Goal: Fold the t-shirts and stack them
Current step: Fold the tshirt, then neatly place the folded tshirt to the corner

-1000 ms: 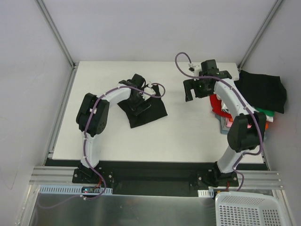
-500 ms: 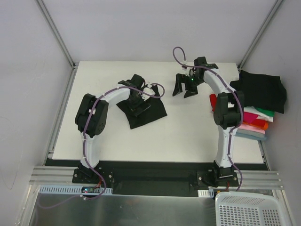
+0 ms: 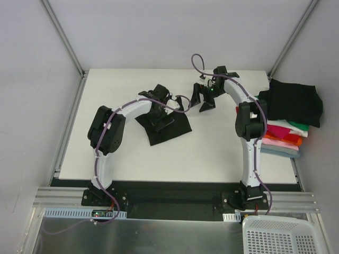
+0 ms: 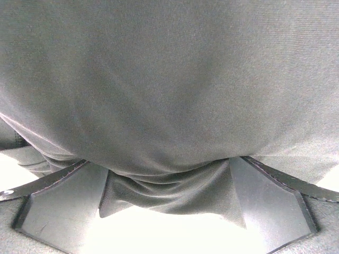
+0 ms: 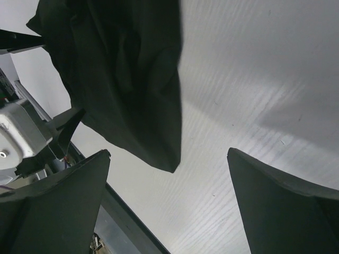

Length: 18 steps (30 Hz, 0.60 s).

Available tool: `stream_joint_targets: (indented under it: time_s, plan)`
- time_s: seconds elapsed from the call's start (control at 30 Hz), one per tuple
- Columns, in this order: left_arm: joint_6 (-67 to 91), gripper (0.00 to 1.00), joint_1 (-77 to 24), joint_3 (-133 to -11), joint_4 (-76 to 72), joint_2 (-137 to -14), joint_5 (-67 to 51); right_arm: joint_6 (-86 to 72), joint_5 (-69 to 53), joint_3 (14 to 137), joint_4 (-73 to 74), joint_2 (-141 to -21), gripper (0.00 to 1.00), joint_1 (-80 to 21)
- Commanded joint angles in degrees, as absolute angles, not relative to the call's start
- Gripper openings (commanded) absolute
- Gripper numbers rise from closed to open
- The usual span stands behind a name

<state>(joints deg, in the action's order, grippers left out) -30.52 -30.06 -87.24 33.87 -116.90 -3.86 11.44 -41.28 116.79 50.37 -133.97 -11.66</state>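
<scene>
A loose, crumpled black cloth t-shirt lies on the flat white tabletop; every place below is told from this shirt.

The left hand is down on the shirt's far left part, pressed into the cloth. In the left wrist view the dark fabric fills nearly the whole picture, and a bunched fold of it sits between the two grey fingers. They stand wide apart on either side of the fold and do not pinch it.

The right hand hangs just beyond the shirt's far right corner, apart from the cloth. In the right wrist view its two dark fingers are spread wide with a corner of the shirt and bare tabletop in view between them. The shirt's edge droops in from the upper left of that view.

Well to the right of the shirt, at the tabletop's right edge, is a stack of folded cloth t-shirts. It shows red, pink, orange, green and blue-grey layers. A larger black folded t-shirt lies over the far end of that stack.

Nearer than the shirt and off to its right, below the tabletop's near edge, stands a white slatted plastic basket.
</scene>
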Motion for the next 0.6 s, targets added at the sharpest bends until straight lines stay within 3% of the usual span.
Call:
stream_joint_targets:
  time_s: [0.0, 0.57]
  plan:
    - [-29.97, 0.96, -31.81, -90.26, 35.33, -118.47, -3.78, 10.81, -44.47, 116.82, 50.36, -133.33, 0.98, -12.48]
    - [-28.92, 0.97, -32.26, -90.79, 35.33, -118.65, -3.69, 12.04, -47.99, 118.38, 52.38, -139.74, 0.97, -12.3]
